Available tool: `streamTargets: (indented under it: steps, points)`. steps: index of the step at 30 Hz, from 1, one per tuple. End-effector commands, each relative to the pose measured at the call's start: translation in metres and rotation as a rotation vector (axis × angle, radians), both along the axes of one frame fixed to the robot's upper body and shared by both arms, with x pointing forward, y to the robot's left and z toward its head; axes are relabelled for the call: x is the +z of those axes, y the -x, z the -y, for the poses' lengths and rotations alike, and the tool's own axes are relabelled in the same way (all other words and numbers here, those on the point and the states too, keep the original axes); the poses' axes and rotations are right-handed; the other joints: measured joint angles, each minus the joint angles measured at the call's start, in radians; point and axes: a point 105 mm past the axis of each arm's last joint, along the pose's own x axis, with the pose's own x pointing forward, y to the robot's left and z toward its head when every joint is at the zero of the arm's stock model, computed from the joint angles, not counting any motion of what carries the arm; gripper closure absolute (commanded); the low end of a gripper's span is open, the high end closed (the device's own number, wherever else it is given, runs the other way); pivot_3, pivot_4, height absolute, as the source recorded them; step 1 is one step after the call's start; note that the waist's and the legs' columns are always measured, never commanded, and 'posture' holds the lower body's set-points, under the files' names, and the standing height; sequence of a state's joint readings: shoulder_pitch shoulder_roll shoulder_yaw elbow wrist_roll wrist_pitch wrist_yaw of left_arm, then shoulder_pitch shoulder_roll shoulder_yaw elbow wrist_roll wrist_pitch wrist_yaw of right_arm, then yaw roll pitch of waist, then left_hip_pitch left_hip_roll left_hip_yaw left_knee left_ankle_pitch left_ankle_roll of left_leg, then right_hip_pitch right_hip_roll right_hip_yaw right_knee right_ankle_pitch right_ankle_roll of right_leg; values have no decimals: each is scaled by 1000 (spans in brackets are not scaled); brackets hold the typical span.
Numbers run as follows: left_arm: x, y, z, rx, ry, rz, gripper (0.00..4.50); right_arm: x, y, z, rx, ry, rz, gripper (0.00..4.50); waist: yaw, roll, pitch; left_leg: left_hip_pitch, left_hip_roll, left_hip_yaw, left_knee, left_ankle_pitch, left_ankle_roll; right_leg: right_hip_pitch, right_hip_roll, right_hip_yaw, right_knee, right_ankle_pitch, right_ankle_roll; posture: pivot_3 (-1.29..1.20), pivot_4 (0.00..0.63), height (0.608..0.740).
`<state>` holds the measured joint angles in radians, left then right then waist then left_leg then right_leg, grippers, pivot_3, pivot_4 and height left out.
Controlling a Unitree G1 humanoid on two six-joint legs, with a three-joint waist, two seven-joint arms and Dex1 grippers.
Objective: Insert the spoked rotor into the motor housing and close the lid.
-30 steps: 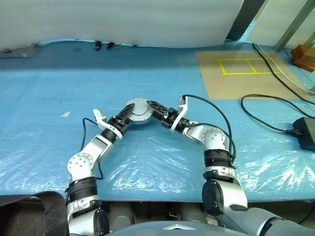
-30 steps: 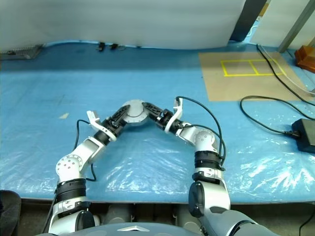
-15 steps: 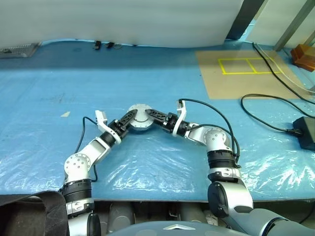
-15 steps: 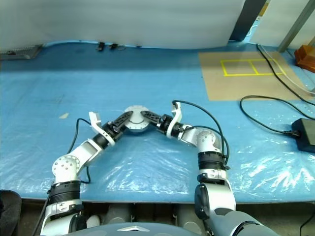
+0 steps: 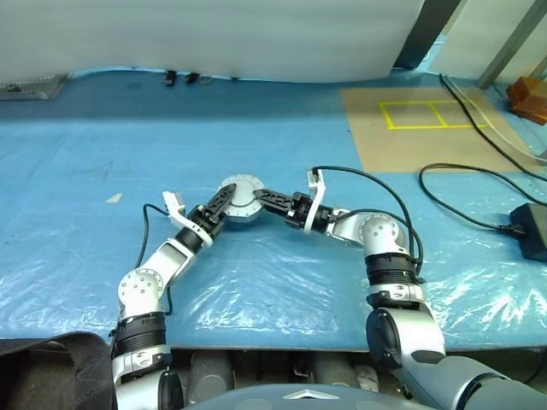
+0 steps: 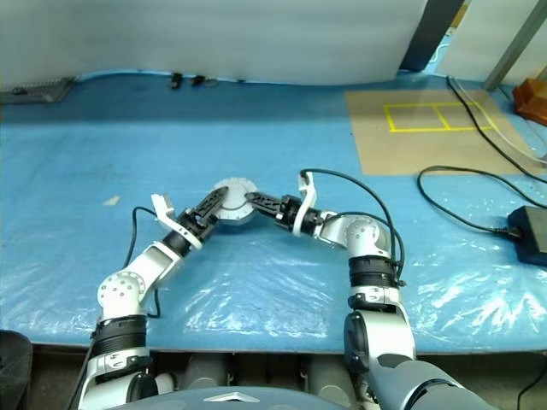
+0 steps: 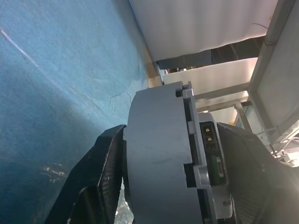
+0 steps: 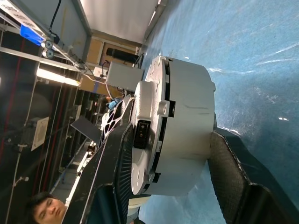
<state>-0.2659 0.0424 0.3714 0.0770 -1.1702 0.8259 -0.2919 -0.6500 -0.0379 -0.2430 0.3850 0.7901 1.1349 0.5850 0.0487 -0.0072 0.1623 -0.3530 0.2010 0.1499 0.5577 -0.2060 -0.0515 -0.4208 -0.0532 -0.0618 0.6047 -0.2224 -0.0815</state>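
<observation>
Between left gripper and right gripper, motor housing, mid-table.

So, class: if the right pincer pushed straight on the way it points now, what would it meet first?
The motor housing: the right pincer is already at its side. Beyond it, probably the left pincer, though depth is unclear.

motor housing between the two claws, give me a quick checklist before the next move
1. Left claw gripping the round silver metal motor housing: ok, its black fingers sit against both flat sides.
2. Right claw on the housing: ok, its fingers straddle it.
3. Housing off the blue plastic-covered table: ok, it hangs between the claws.
4. Lid seated flush: cannot tell, a seam shows along the rim.
5. Spoked rotor inside: cannot tell, interior hidden.
6. Black cables away from the arms: ok.
</observation>
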Motion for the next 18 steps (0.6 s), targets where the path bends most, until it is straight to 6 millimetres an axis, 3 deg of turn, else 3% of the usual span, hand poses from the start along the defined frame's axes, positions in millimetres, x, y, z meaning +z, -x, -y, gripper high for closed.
streamTargets:
  steps: [1, 7, 18]
  points:
    - [6, 2, 14, -57, -11, 13, 1598, 33, 1, -18, 54, -86, 83, 2522, -1, 0, 0, 0, 0, 0, 0, 0, 0, 0, 0, 0, 0, 0, 0, 0, 150, 740]
    - [12, 9, 25, -148, -24, 49, 1598, 32, 1, -20, 43, -89, 67, 2544, -2, 0, 0, 0, 0, 0, 0, 0, 0, 0, 0, 0, 0, 0, -1, 0, 150, 740]
    - [2, 30, 37, -330, -130, 54, 1598, 34, 1, -20, 40, -96, 66, 2544, -1, 0, 0, 1, 0, 0, 0, 0, 0, 0, 0, 0, 1, 0, 0, 0, 150, 740]
